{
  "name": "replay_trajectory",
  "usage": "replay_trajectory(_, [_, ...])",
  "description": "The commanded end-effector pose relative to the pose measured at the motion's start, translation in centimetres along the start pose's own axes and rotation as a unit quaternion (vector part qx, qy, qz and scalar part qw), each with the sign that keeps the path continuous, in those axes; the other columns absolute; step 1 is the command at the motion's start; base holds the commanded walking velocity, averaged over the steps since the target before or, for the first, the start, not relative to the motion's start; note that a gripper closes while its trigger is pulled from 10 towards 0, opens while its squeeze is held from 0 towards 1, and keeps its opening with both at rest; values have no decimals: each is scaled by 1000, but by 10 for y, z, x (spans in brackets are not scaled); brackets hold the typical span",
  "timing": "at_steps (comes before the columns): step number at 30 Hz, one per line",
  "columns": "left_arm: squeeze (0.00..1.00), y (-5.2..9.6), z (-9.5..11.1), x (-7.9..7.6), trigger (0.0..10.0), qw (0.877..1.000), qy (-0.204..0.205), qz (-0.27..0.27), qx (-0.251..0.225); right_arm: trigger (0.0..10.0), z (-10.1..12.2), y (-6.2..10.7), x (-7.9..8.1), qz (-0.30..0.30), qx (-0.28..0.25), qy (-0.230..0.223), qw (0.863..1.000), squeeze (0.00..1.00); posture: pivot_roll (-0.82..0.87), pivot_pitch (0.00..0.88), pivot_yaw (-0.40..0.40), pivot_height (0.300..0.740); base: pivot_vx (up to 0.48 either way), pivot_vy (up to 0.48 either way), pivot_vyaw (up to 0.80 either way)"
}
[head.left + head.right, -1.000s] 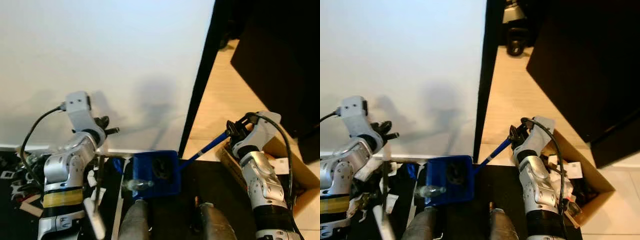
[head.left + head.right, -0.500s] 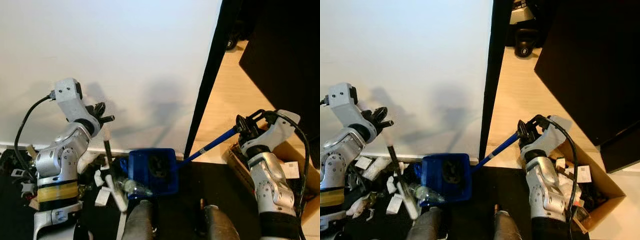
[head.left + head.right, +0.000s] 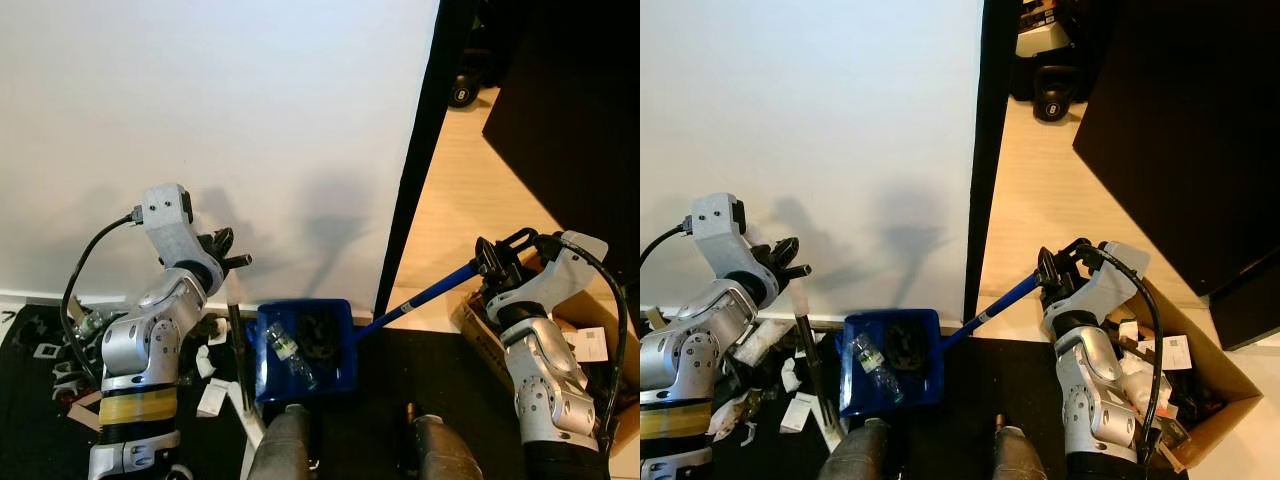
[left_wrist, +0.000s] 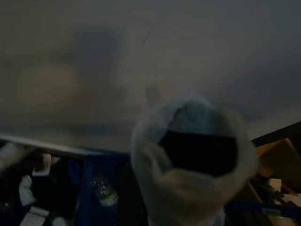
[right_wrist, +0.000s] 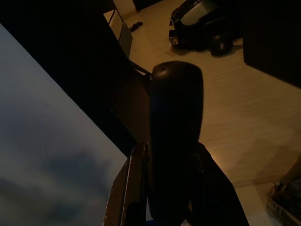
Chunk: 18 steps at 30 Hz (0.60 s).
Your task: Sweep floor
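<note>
— What are the eye views showing?
— Right gripper point(image 3: 487, 262) is clamping the blue dustpan point(image 3: 890, 360) handle; left gripper point(image 3: 228, 262) is gripping the broom point(image 3: 808, 358), by a white wall point(image 3: 220, 120), on black matting point(image 3: 970, 400)

— And the wrists?
— Wooden floor point(image 5: 244, 117) is glowing beyond the gripped handle; left is blurring

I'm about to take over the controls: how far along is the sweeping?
Partly done: a plastic bottle and dark debris already lie in the blue dustpan. The right gripper holds its handle; the left gripper holds the broom beside it. White scraps remain on the black floor.

Blue dustpan point(image 3: 305, 345) with blue handle, white wall point(image 3: 200, 120), black mat point(image 3: 430, 360), tan floor point(image 3: 450, 210).
</note>
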<state>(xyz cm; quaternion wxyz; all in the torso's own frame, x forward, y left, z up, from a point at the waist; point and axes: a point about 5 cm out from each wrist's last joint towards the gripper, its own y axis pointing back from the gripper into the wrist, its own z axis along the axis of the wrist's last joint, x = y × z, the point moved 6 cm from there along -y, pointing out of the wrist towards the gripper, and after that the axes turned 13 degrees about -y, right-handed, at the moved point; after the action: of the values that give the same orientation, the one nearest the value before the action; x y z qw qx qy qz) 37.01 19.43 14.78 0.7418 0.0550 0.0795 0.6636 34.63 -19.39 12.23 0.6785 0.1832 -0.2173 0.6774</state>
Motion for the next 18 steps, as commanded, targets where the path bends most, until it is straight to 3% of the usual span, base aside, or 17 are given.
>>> replay_trajectory(1, [0, 1, 5, 9, 10000, 999, -37, 13, -8, 10000, 5, 3, 2, 11, -13, -2, 1000, 0, 78, 124, 95, 740, 0, 0, 0])
replay_trajectory(10, [0, 3, -1, -10, 10000, 1000, -7, -10, -18, 10000, 19, 28, -28, -32, -32, 13, 999, 0, 55, 100, 89, 740, 0, 0, 0])
replay_trajectory(14, [0, 1, -7, -15, 10000, 1000, 18, -6, -20, 10000, 20, 31, -31, -40, -37, 33, 998, 0, 46, 90, 87, 740, 0, 0, 0])
replay_trajectory(18, [0, -1, -19, -26, 10000, 998, 57, -23, -13, 10000, 30, 23, -23, -31, -54, 54, 997, 0, 13, 63, 75, 740, 0, 0, 0])
